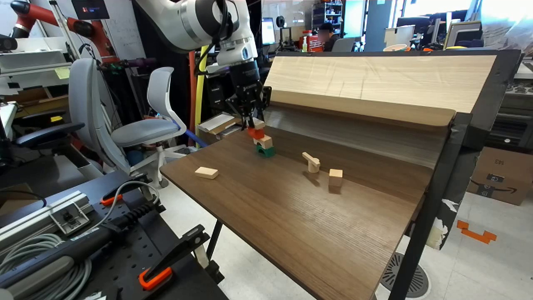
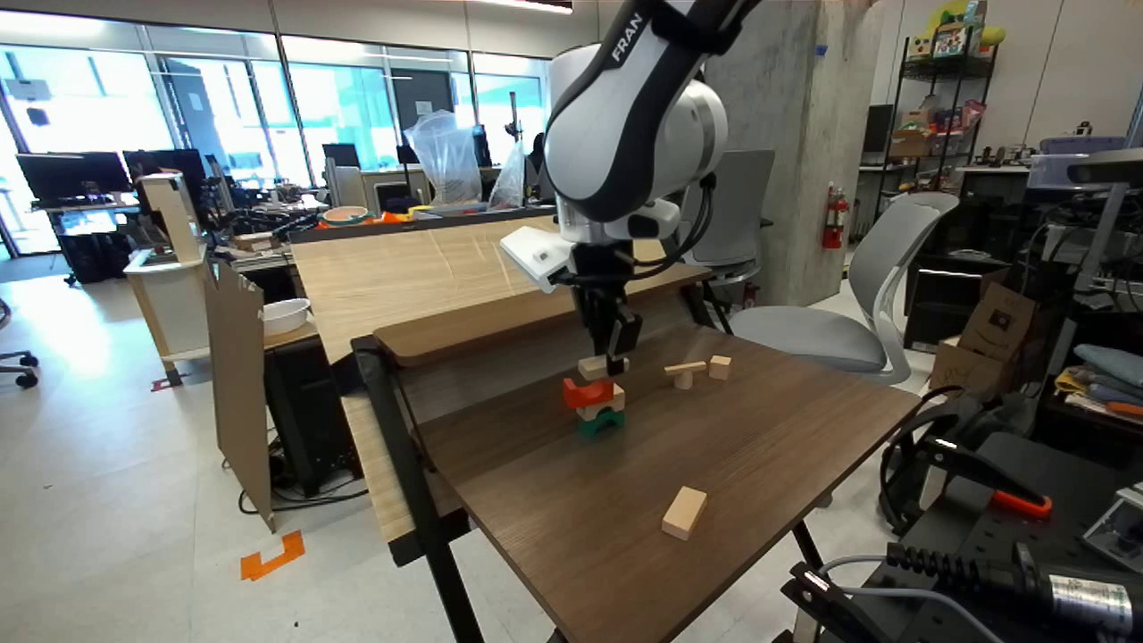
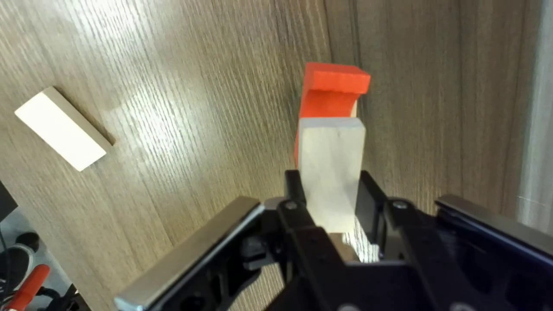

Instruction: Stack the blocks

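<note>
A stack stands on the brown table (image 1: 291,216). At its bottom is a green arch block (image 1: 265,151), which also shows in an exterior view (image 2: 601,424). A pale arch block (image 2: 616,404) lies on it. A red-orange block (image 2: 587,394) sits on top, slightly offset, its curved hollow facing up. My gripper (image 3: 330,183) is shut on a pale flat block (image 3: 332,160), also seen in an exterior view (image 2: 598,368). The held block is just over the red-orange block and hides part of it in the wrist view. I cannot tell whether they touch.
A pale flat block (image 3: 62,127) lies near the table edge, also in an exterior view (image 2: 685,513). A pale cylinder (image 1: 313,166) carries a pale stick (image 1: 310,158). A pale cube (image 1: 335,178) stands beside it. A raised wooden shelf (image 1: 362,106) borders the table.
</note>
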`<action>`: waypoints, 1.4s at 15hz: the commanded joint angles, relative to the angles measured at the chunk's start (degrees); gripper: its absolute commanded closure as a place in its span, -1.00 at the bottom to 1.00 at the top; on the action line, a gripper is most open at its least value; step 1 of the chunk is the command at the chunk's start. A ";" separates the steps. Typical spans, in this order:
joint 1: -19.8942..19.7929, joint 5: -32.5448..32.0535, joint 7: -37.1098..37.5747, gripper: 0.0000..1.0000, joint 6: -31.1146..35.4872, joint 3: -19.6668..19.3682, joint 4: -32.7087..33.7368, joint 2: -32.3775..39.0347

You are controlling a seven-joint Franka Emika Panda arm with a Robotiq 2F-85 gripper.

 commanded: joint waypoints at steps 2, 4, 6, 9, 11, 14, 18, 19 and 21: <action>0.47 -0.65 1.11 0.83 -2.73 0.40 1.78 0.57; 0.47 -0.66 1.15 0.83 -2.97 0.59 1.96 0.72; 0.45 -0.65 1.24 0.83 -3.12 0.68 2.47 1.08; 0.42 -0.58 1.32 0.83 -3.27 0.70 3.36 1.57; 0.42 -0.55 1.38 0.83 -3.31 0.69 3.81 1.81; 0.37 -0.45 1.38 0.83 -3.53 0.68 4.73 2.36; 0.50 -0.50 1.59 0.83 -3.65 0.62 5.51 2.98; 0.50 -0.49 1.61 0.83 -3.66 0.63 5.60 3.08; 0.50 -0.44 1.66 0.83 -3.88 0.64 6.01 3.42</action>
